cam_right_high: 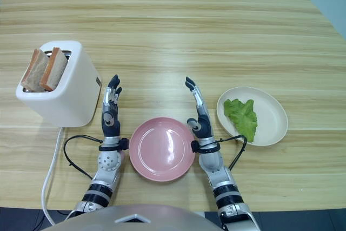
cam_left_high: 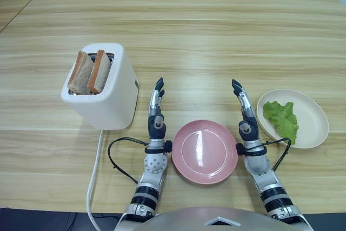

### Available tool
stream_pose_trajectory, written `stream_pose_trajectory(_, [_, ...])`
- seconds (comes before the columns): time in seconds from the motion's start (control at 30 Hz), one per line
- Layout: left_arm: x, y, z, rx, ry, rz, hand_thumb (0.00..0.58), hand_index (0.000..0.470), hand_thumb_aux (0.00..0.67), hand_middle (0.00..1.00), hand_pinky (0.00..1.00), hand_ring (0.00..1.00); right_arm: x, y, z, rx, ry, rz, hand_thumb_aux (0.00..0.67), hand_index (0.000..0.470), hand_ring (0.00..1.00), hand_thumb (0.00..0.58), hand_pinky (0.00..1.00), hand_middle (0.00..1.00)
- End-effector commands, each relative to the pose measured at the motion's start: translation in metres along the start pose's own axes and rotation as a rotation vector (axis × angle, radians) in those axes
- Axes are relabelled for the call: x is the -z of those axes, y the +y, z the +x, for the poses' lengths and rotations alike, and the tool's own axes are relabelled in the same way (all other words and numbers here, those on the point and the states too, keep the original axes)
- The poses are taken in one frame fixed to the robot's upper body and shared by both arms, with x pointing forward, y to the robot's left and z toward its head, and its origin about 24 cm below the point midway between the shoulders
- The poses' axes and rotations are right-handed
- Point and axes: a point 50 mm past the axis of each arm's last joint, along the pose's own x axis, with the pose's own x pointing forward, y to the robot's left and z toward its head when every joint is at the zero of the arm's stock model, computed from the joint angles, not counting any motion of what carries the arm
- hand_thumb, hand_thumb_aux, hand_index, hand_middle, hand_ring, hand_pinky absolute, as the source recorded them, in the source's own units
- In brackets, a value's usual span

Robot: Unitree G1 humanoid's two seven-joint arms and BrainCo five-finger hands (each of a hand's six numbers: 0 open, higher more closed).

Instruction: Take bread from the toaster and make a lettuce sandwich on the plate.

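Two bread slices (cam_left_high: 82, 74) stand up out of the slots of the white toaster (cam_left_high: 111, 104), side by side, at the left of the wooden tabletop (cam_left_high: 205, 41). We note the toaster's white cord (cam_left_high: 93, 177) running from its base toward the near edge.

Just right of the toaster we log the left robot hand (cam_left_high: 157, 109): fingers stretched forward, released, grasping nothing. It is apart from the toaster, its wrist close beside the left rim of the pink plate (cam_left_high: 205, 152).

The pink plate sits near centre, between the two hands.

The right robot hand (cam_left_high: 244, 112) is close by the plate's right rim, fingers likewise extended and released, nothing held.

Farthest right, a lettuce leaf (cam_left_high: 282, 120) lies in the left half of a cream dish (cam_left_high: 314, 120), near the right robot hand but not touching it.
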Motion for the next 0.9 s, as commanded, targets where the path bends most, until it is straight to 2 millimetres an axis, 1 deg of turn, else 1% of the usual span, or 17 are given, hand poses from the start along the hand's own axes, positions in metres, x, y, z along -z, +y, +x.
stream_pose_trajectory(0.03, [0.005,-0.010,0.003,-0.024,0.024,-0.024,0.000,0.000,0.000,0.00,0.00,0.00,0.007,-0.006,0.006,0.112,0.032,-0.026,0.000,0.000,0.00,0.000,0.00,0.00])
stream_pose_trajectory(0.13, [0.006,-0.010,0.004,-0.011,0.037,-0.035,0.000,0.000,0.000,0.00,0.00,0.00,0.010,-0.005,0.005,0.136,0.049,-0.047,0.000,0.000,0.00,0.000,0.00,0.00])
stream_pose_trajectory(0.27, [0.005,-0.009,0.006,-0.017,0.031,-0.069,0.000,0.000,0.000,0.00,0.00,0.00,0.011,-0.006,0.001,0.111,0.051,-0.066,0.000,0.000,0.00,0.000,0.00,0.00])
stream_pose_trajectory(0.3, [0.005,-0.008,0.006,-0.012,0.031,-0.054,0.000,0.000,0.000,0.00,0.00,0.00,0.011,-0.007,0.000,0.101,0.050,-0.069,0.000,0.000,0.00,0.000,0.00,0.00])
stream_pose_trajectory(0.33, [0.004,-0.003,0.007,0.009,0.018,0.002,0.000,0.000,0.000,0.00,0.00,0.00,0.011,-0.008,0.000,0.088,0.041,-0.080,0.000,0.000,0.00,0.000,0.00,0.00])
stream_pose_trajectory(0.37, [-0.002,0.006,0.010,0.034,-0.025,0.090,0.000,0.000,0.000,0.00,0.00,0.00,0.010,-0.009,0.001,0.072,0.024,-0.097,0.000,0.000,0.00,0.000,0.00,0.00])
stream_pose_trajectory(0.43, [-0.022,0.038,0.019,0.075,-0.138,0.302,0.000,0.000,0.000,0.00,0.00,0.00,0.009,-0.011,0.002,0.049,0.005,-0.124,0.000,0.000,0.00,0.000,0.00,0.00])
stream_pose_trajectory(0.47, [-0.033,0.064,0.026,0.083,-0.179,0.474,0.000,0.000,0.000,0.00,0.00,0.00,0.010,-0.013,0.002,0.035,0.001,-0.142,0.000,0.000,0.00,0.000,0.00,0.00])
stream_pose_trajectory(0.53, [-0.057,0.116,0.037,0.073,-0.204,0.813,0.000,0.000,0.000,0.00,0.00,0.00,0.011,-0.013,0.001,-0.006,-0.006,-0.174,0.000,0.000,0.00,0.000,0.00,0.00])
stream_pose_trajectory(0.6, [-0.079,0.156,0.045,0.003,-0.155,1.047,0.000,0.000,0.000,0.00,0.00,0.00,0.013,-0.011,0.000,-0.044,-0.012,-0.198,0.000,0.000,0.00,0.000,0.00,0.00])
stream_pose_trajectory(0.63, [-0.085,0.173,0.047,-0.017,-0.107,1.139,0.000,0.000,0.000,0.00,0.00,0.00,0.014,-0.009,-0.001,-0.061,-0.015,-0.210,0.000,0.000,0.00,0.000,0.00,0.00])
stream_pose_trajectory(0.67, [-0.088,0.187,0.049,-0.027,-0.057,1.208,0.000,0.000,0.000,0.00,0.00,0.00,0.014,-0.008,-0.002,-0.072,-0.017,-0.217,0.000,0.000,0.00,0.000,0.00,0.00])
stream_pose_trajectory(0.73, [-0.088,0.207,0.051,-0.029,0.035,1.290,0.000,0.000,0.000,0.00,0.00,0.00,0.015,-0.006,-0.003,-0.086,-0.021,-0.227,0.000,0.000,0.00,0.000,0.00,0.00])
stream_pose_trajectory(0.8, [-0.085,0.220,0.053,-0.031,0.106,1.327,0.000,0.000,0.000,0.00,0.00,0.00,0.015,-0.003,-0.003,-0.102,-0.028,-0.237,0.000,0.000,0.00,0.000,0.00,0.00])
stream_pose_trajectory(0.9, [-0.080,0.237,0.060,-0.040,0.181,1.378,0.000,0.000,0.000,0.00,0.00,0.00,0.016,-0.002,-0.002,-0.117,-0.033,-0.245,0.000,0.000,0.00,0.000,0.00,0.00])
